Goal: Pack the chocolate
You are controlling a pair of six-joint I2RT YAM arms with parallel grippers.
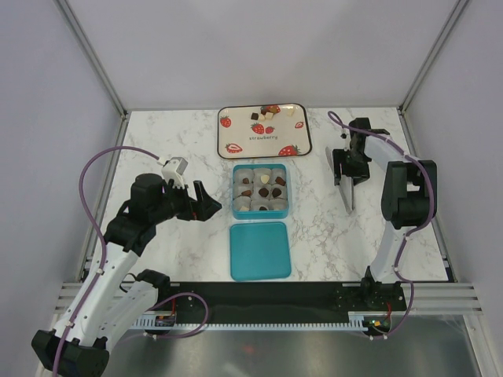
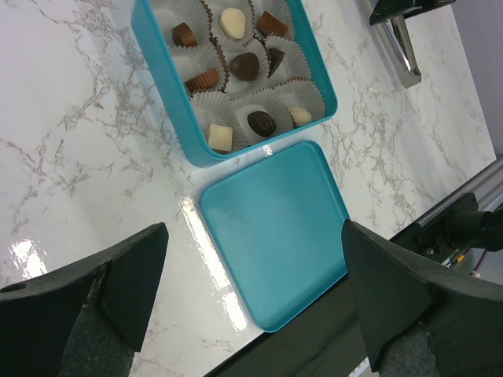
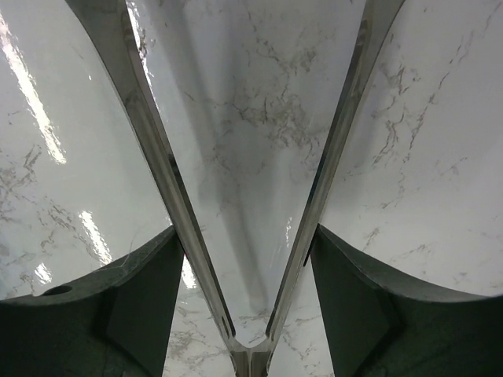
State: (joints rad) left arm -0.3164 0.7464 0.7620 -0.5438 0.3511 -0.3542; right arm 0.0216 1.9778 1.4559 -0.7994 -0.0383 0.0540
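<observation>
The teal box (image 1: 234,193) stands mid-table, lined with white paper cups. Several chocolates (image 1: 266,187), dark, milk and white, sit in the cups; they also show in the left wrist view (image 2: 244,67). More chocolates (image 1: 267,112) lie at the far edge of the strawberry tray (image 1: 263,146). My left gripper (image 1: 206,201) is open and empty, left of the box; its wrist view (image 2: 253,228) looks over the lid (image 2: 275,228). My right gripper (image 1: 348,161) is opening around metal tongs (image 1: 348,192), right of the box. In the right wrist view (image 3: 245,243) the tongs (image 3: 149,133) spread open over bare marble.
The teal lid (image 1: 260,250) lies flat just in front of the box, near the table's front edge. A black rail (image 1: 267,297) runs along that edge. Metal frame posts stand at the back corners. The tongs also show in the left wrist view (image 2: 402,55).
</observation>
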